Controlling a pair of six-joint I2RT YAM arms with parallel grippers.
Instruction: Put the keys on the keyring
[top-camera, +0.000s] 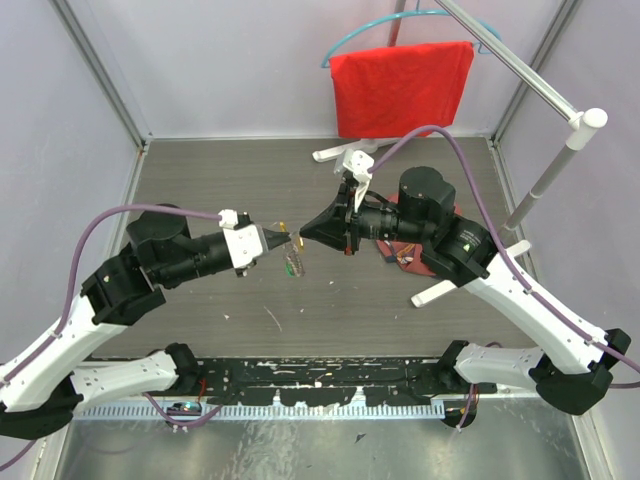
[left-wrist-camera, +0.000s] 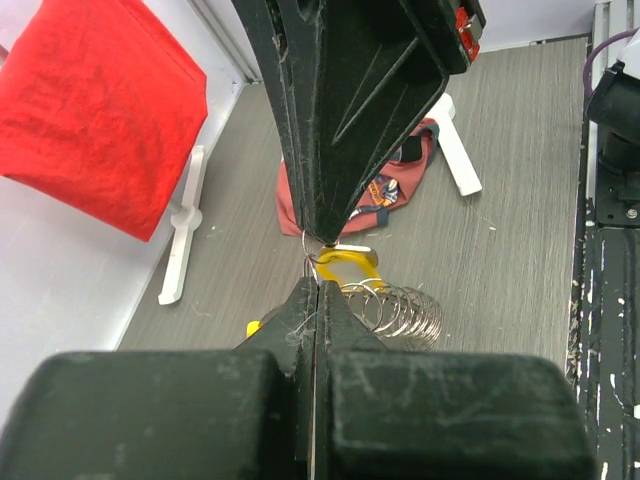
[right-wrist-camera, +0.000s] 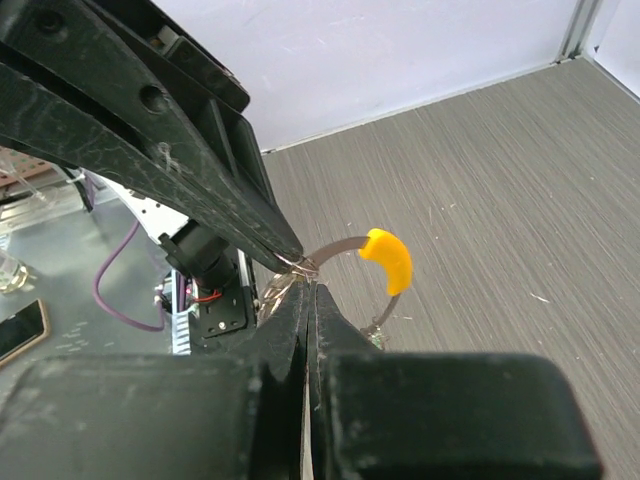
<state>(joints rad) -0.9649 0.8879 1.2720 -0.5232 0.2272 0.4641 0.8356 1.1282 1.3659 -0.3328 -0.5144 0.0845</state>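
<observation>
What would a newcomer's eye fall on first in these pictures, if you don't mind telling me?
Probably the grippers meeting tip to tip above the table: the left gripper is shut on the keyring, and the right gripper, also shut, noses up to it. The ring's yellow curved section glows beside the tips, and a red cloth on a teal hanger hangs at the back.

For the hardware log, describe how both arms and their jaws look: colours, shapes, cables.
The left arm and right arm match: white angular lower links, black rounded joint housings, and a white bracket at each wrist. A purple cable loops over each arm. The jaws are black and scuffed, tapering to narrow wedge tips.
</observation>
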